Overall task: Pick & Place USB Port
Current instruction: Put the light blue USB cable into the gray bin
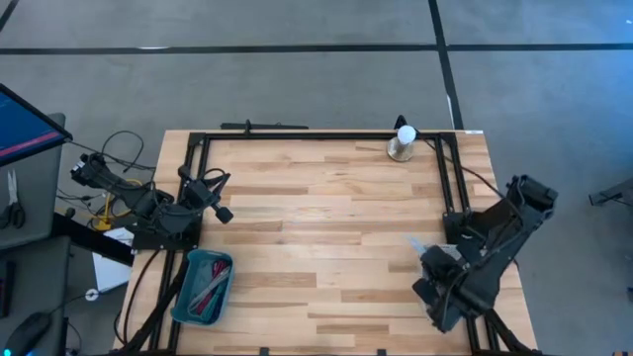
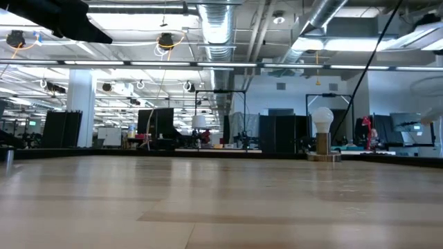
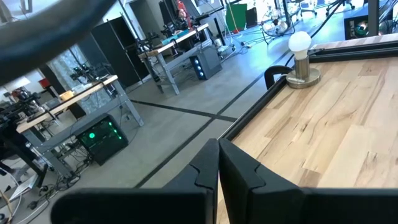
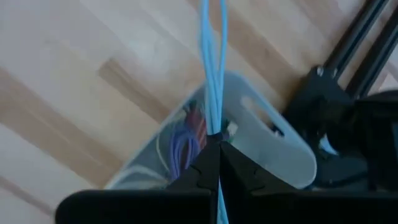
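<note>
My right gripper [image 4: 217,146] is shut on a thin light blue cable [image 4: 212,68] at the table's near right, under the right arm [image 1: 450,282]. It is above a pale bin [image 4: 267,143] that holds purple and red cables [image 4: 186,140]. No USB port shows: the cable's ends are out of view. My left gripper [image 3: 217,163] is shut on nothing and points level from the table's left side [image 1: 223,212]. A blue bin [image 1: 203,287] with cables stands at the near left. My right gripper pinches a bundle of several strands of the light blue cable [image 4: 214,121] between its two fingertips. The fingers slant down from above. The strands run straight on from the fingertips over the bin's rim, and a short piece [image 4: 219,210] shows behind the fingertips.
A white bulb on a round metal base [image 1: 402,144] stands at the far edge, right of the middle. A black frame [image 1: 326,133] runs round the wooden top [image 1: 326,227], and its rails [image 4: 367,37] pass close by the pale bin.
</note>
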